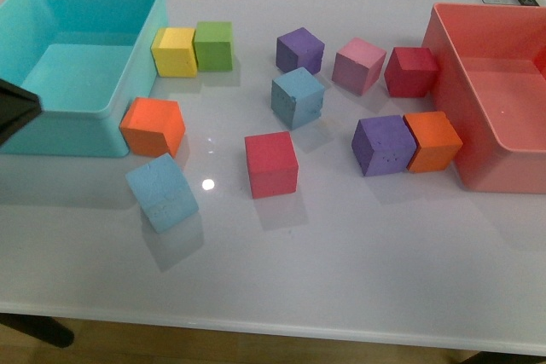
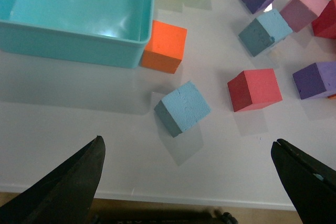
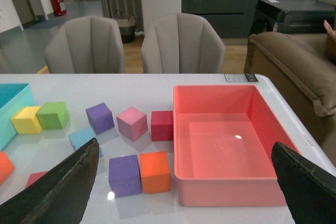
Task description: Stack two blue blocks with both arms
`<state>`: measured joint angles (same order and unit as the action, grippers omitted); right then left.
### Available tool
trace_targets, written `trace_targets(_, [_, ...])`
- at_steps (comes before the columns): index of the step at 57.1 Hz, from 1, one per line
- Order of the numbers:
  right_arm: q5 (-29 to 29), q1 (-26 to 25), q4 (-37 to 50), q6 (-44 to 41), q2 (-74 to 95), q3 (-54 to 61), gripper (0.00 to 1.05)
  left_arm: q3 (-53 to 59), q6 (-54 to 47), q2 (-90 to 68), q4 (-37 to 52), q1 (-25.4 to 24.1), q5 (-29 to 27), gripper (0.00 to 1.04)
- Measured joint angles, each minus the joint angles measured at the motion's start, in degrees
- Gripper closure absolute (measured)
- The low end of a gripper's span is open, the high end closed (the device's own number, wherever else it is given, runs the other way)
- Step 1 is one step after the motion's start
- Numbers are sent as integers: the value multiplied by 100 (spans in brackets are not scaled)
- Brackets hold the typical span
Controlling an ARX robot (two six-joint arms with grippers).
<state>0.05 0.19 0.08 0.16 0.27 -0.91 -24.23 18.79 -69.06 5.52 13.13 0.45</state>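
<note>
Left hand (image 2: 187, 142) spread wide, empty, over bench (image 2: 105, 119) near edge; near blue block (image 2: 182, 108) just ahead of it, skewed, close to orange block (image 2: 165, 45) at turquoise bin (image 2: 68, 45) corner; right hand (image 3: 185, 145) also spread wide, empty, well apart from far blue block (image 1: 297, 97); that one mid-bench, between purple block (image 1: 299, 49) and red block (image 1: 271, 164); blue blocks well apart; judgement: nothing gripped, nothing stacked; pick-up, carry, placing all left.

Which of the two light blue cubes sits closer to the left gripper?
The blue block near the table's front edge, beside the orange cube; the other blue block lies mid-table.
</note>
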Motion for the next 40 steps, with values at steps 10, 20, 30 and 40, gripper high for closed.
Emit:
trace_targets(10, [2,0,0,0,0,0,9,-623,216,-1537,444,221,-131,9])
trace_targets(20, [0,0,0,0,0,0,9,-1115,542,-2540,470,422,-273,9])
trace_targets(30, [0,0,0,0,0,0,9,-1552,890,-3239,516,638,-437,9])
trace_targets(40, [0,0,0,0,0,0,9,-1989,1023,-3866,428,793,-754,9])
